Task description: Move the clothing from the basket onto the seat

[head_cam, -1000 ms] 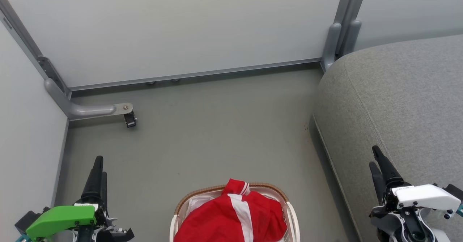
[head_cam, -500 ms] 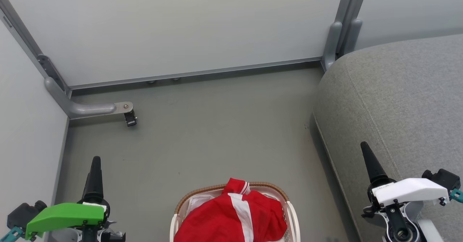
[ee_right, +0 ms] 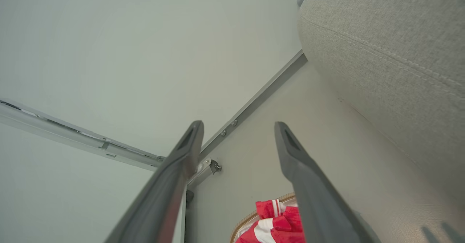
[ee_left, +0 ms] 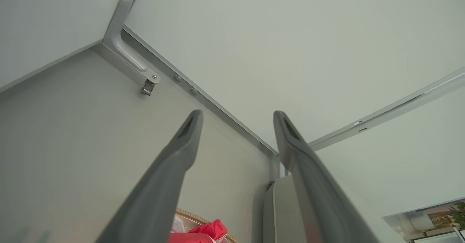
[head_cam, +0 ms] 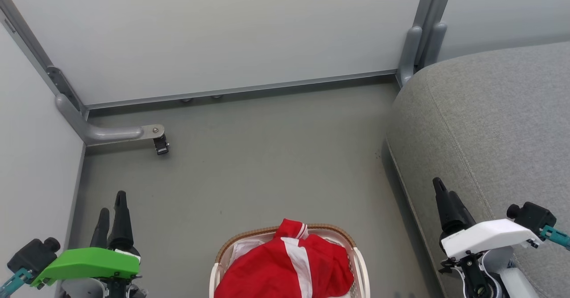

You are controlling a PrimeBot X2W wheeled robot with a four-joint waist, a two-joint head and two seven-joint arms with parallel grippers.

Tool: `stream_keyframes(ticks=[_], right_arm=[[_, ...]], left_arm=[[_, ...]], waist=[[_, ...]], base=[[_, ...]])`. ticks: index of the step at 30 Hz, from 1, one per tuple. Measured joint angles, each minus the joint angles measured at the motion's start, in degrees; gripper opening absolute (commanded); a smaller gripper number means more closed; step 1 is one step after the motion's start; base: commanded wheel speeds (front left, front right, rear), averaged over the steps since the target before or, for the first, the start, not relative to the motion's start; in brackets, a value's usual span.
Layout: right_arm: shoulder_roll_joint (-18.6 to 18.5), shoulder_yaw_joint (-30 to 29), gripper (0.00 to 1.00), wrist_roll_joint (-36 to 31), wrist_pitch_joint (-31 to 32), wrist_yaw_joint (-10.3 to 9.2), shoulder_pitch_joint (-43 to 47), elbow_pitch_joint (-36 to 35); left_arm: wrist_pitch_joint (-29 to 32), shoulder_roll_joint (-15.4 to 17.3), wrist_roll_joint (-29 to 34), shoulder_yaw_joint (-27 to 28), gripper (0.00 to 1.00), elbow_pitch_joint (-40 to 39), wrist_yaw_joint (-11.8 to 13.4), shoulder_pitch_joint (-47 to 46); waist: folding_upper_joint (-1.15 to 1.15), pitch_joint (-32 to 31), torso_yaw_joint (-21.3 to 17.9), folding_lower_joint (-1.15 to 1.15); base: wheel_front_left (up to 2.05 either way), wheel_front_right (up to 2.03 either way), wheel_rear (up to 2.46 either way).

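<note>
1. At the lower left of the head view, the left end effector (head_cam: 111,202) hangs over the grey floor (head_cam: 267,155), its two long dark fingers spread and holding nothing.
2. Opposite, the right end effector (head_cam: 445,186), likewise spread and empty, hovers at the left edge of the large grey fabric-upholstered seat (head_cam: 490,124).
3. Between them, the bright red, white-striped clothing (head_cam: 285,267) lies heaped in the oval cream-white perforated basket (head_cam: 338,233) with a brown woven rim, touched by neither.
4. That basket stands on the floor near the seat, well apart from the floor's far corners.
5. By the floor's far left corner sits a grey metal bracket (head_cam: 116,134).
</note>
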Motion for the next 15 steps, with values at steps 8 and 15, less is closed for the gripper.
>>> stream_keyframes(ticks=[8, 15], right_arm=[[0.2, 0.2, 1.00, -7.0, -1.5, 0.00, -0.1, 0.7], [0.4, 0.1, 1.00, -12.7, -2.8, 0.00, -0.5, 0.6]], left_arm=[[-1.4, 0.9, 6.4, -0.9, 1.00, -0.1, 0.0, 0.2], [-2.7, 1.4, 11.8, -1.8, 1.00, -0.2, 0.0, 0.4]], waist=[[0.00, 0.0, -0.1, 0.00], [0.00, 0.0, -0.1, 0.00]], base=[[0.00, 0.00, 0.00], [0.00, 0.00, 0.00]])
